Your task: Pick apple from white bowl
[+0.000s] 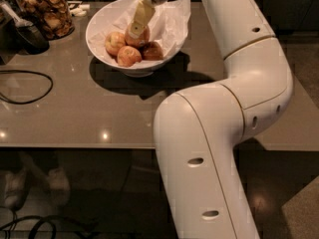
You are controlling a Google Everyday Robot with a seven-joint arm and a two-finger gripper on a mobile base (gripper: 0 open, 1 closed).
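Note:
The white bowl (97,30), lined with crinkled white paper (170,20), stands at the far middle of the table and holds several apples. The largest, orange-red apple (141,38) lies at the back of the group, with smaller reddish apples to its left (114,42), front (128,57) and right (152,51). My gripper (136,30) reaches down toward the bowl from above and is open over the large apple, hiding part of it.
A glass jar of brown snacks (48,12) stands at the far left with a dark scoop-like object (29,35) beside it. A black cable (26,86) loops on the left of the table. My white arm (219,133) fills the right side, over the table's front edge.

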